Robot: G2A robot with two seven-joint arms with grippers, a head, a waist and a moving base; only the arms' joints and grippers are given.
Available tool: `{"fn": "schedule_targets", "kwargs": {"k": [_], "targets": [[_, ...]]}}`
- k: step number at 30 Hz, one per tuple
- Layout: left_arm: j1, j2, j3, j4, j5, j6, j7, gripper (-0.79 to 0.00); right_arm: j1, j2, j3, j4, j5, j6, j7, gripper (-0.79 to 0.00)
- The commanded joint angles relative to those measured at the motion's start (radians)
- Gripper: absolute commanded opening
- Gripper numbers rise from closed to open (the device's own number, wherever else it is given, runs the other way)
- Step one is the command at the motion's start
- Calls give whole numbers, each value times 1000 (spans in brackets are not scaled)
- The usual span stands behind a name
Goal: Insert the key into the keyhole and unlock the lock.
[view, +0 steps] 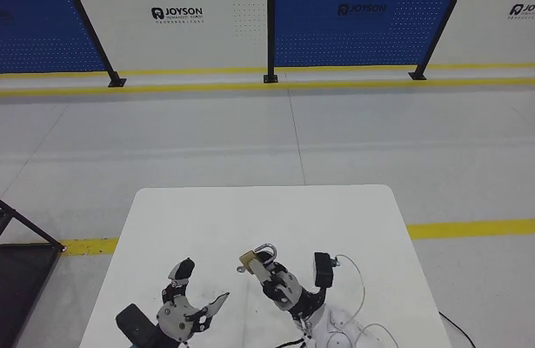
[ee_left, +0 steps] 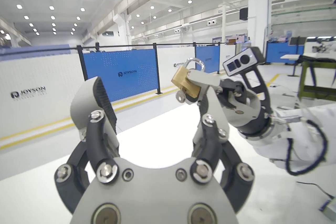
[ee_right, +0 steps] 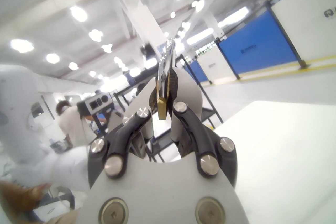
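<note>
Top view: we saw both grippers over the near edge of the white table (view: 267, 213). The right gripper (view: 257, 264) was clamped on the brass padlock (view: 248, 258) and held it off the table surface, silver shackle (view: 265, 251) pointing away from the robot. The left gripper (view: 202, 285) sat just beside it, near the table's front edge, fingers spread wide with nothing between them.

In the left wrist view we noted the left gripper (ee_left: 149, 88) wide open, ribbed black pads (ee_left: 105, 99) bare, and the table (ee_left: 157, 135) below it. Past its fingertips the right gripper (ee_left: 195, 82) pinched the padlock (ee_left: 183, 80) by the flat faces of its body. The key (ee_left: 180, 97) was in the keyhole at the bottom of the lock body, its round silver head sticking out toward the left gripper and not touching it. We could not tell whether the shackle (ee_left: 194, 64) was latched or released.

In the right wrist view the right gripper (ee_right: 164, 93) was narrow, both fingers pressed on the padlock (ee_right: 162, 107), seen edge-on.

A white cable (view: 363, 296) looped on the table by the right arm.
</note>
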Motion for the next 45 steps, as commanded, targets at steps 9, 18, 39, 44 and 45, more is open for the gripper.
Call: {"fn": "schedule_targets", "kwargs": {"k": [9,18,39,44,45], "targets": [[49,13,-305,104,-240,-194,-96,0,185,-44,-197,133,208,241,627,-785],[49,13,-305,104,-240,-194,-96,0,274,-82,-283,260,253,364,757,-785],[26,11,-275,91,-221,-184,-138,0,178,-14,-136,25,29,518,677,0],[8,6,-217,64,-172,-160,-167,0,-6,55,25,-261,-136,496,662,0],[3,5,-203,59,-164,-157,-172,0,-53,69,62,-321,-169,479,662,0]]}}
